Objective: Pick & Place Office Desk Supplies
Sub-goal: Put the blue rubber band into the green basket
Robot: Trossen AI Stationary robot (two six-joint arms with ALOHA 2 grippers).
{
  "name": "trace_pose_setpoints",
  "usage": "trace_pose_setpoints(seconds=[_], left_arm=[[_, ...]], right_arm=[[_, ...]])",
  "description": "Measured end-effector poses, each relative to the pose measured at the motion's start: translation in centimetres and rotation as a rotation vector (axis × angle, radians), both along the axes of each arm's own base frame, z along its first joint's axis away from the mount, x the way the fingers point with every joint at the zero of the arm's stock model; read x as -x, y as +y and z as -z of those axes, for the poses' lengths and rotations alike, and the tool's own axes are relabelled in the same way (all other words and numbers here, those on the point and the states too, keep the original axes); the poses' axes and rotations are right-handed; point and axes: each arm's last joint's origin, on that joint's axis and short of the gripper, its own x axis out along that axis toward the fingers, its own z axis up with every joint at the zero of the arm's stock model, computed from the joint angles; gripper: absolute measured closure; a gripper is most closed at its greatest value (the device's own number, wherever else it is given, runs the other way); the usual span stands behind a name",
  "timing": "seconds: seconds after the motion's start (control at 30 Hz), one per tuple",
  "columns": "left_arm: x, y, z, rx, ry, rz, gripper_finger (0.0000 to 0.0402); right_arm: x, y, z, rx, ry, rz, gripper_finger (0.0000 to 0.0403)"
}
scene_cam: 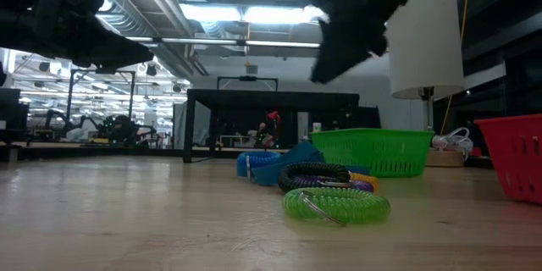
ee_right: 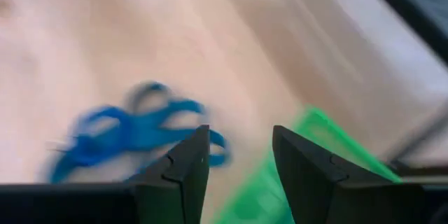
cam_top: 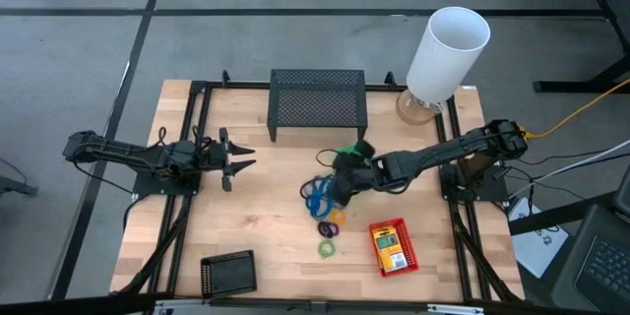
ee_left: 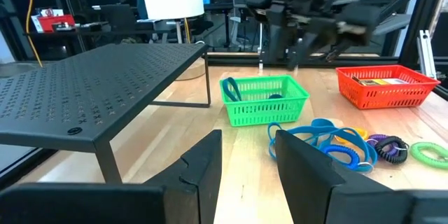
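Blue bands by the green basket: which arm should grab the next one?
Right, probably. The right gripper hangs open just over the blue bands beside the green basket; the left gripper waits farther off, near the stand.

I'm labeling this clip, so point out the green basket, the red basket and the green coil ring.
green basket (ee_left: pixel 266 101), left wrist view, front wall
red basket (cam_top: pixel 392 247), high view, rim
green coil ring (scene_cam: pixel 337 205), low view, front curve

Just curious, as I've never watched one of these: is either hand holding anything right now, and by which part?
Nothing is held. The right hand hangs open and empty over the blue bands and green basket; the left hand waits open and empty by the black stand.
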Motion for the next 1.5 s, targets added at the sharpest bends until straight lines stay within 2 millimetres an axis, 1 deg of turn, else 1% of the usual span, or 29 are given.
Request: trace_pose_setpoints(seconds=[0.17, 0.33, 0.43, 0.53, 0.63, 0.73, 0.97, 1.1, 1.23, 1.37, 1.5], left_arm=[[0.0, 0.0, 0.0, 0.003, 0.002, -0.001, 0.0272], [0.0, 0.0, 0.2, 0.002, 0.016, -0.001, 0.0272], [0.0, 0.0, 0.1, 0.002, 0.015, -0.001, 0.0272], [0.0, 0.0, 0.2, 0.002, 0.015, -0.001, 0.0272], [0.0, 0.0, 0.1, 0.001, 0.015, -0.004, 0.0272], [0.0, 0.0, 0.2, 0.000, 0.017, -0.004, 0.0272], [0.0, 0.0, 0.3, -0.002, 0.027, -0.005, 0.0272], [0.0, 0.0, 0.4, 0.006, 0.042, -0.007, 0.0272], [0.0, 0.0, 0.5, 0.012, 0.044, -0.014, 0.0272], [0.0, 0.1, 0.5, 0.010, 0.044, -0.025, 0.0272], [0.0, 0.1, 0.5, 0.003, 0.045, -0.030, 0.0272]], right_arm=[[-0.9, 0.3, -0.5, -0.074, -0.087, -0.064, 0.0248], [-1.2, 0.4, -0.7, -0.128, -0.128, -0.059, 0.0257], [-1.7, 0.2, 0.1, -0.159, -0.113, -0.059, 0.0264], [-2.7, 0.0, 1.2, -0.198, -0.119, -0.073, 0.0268], [-3.8, -0.5, 2.5, -0.252, -0.124, -0.090, 0.0266], [-4.3, -1.3, 3.4, -0.281, -0.093, -0.083, 0.0260], [-5.1, -2.2, 3.6, -0.283, -0.081, -0.053, 0.0257], [-5.3, -2.3, 4.2, -0.286, -0.049, -0.044, 0.0256], [-5.4, -2.4, 5.3, -0.290, -0.003, -0.032, 0.0256], [-5.4, -2.5, 5.9, -0.311, 0.021, -0.038, 0.0256], [-5.4, -2.5, 5.9, -0.328, 0.028, -0.049, 0.0256]])
